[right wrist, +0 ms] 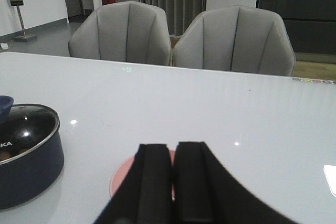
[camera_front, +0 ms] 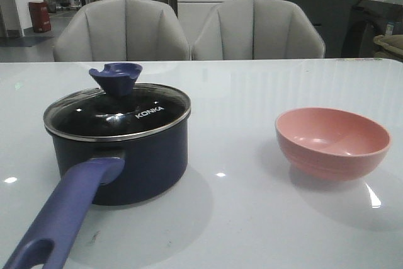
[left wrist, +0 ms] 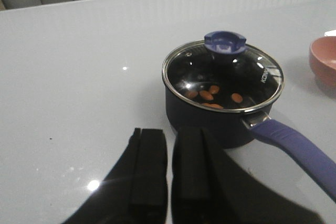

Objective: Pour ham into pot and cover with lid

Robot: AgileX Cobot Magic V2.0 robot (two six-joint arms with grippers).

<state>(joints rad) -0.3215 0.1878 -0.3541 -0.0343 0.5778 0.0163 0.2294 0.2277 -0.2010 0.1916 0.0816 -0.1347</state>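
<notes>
Glass lid [camera_front: 118, 113] sits on the pot [camera_front: 119, 159] at left of frame, ham [left wrist: 212, 94] inside; left gripper [left wrist: 169, 169] and right gripper [right wrist: 174, 182] have their jaws closed, empty.

We observe a white glossy table [camera_front: 252, 92] spanning the full width of the front view, with small bright light reflections on its surface. A pink bowl [camera_front: 332, 142] stands upright on the table's right half, its interior showing nothing inside. Behind the far table edge we see two grey upholstered chairs [camera_front: 123, 29] side by side, backs upright. Farther back, we note a red bin [camera_front: 39, 16] on the floor beside a wall.
</notes>
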